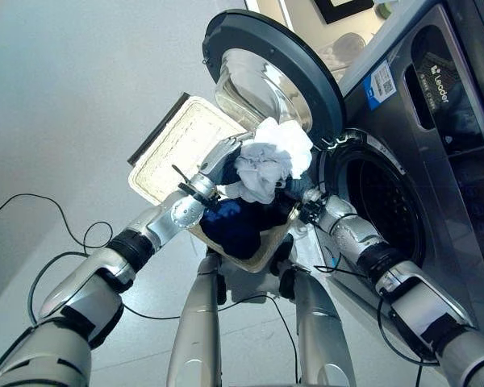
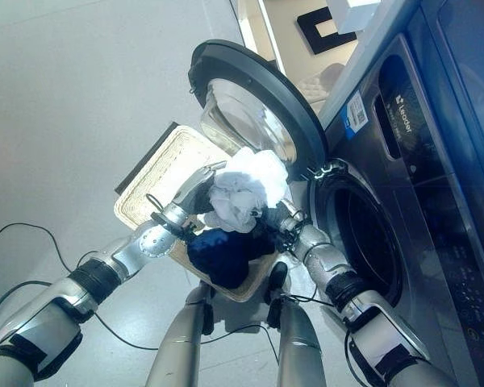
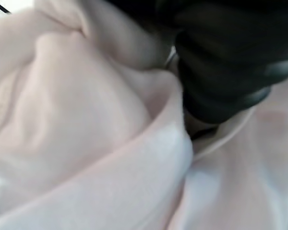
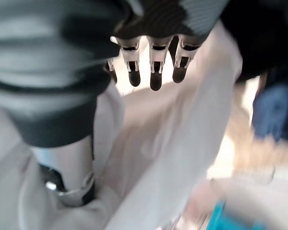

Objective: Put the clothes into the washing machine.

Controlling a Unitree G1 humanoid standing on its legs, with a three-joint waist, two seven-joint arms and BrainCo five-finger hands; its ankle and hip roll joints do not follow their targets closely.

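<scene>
A crumpled white garment (image 1: 270,161) hangs above a woven basket (image 1: 173,149), held by my left hand, with my right hand still open beside it. My left hand (image 1: 219,161) lies against its left side with its fingers straight along the cloth. My right hand (image 1: 305,199) comes in from the machine side, mostly behind the bundle. In the right wrist view its fingers (image 4: 155,72) are straight over the white cloth (image 4: 177,143). A dark blue garment (image 1: 235,227) lies in the basket below. The grey washing machine (image 1: 448,153) stands to the right, its drum opening (image 1: 383,205) dark and its round door (image 1: 266,68) swung wide open.
The open door rises just behind the lifted bundle, hinged at the drum's upper left rim. The basket sits on pale floor (image 1: 73,97) right in front of the machine. A framed dark picture (image 2: 327,28) hangs on the far wall.
</scene>
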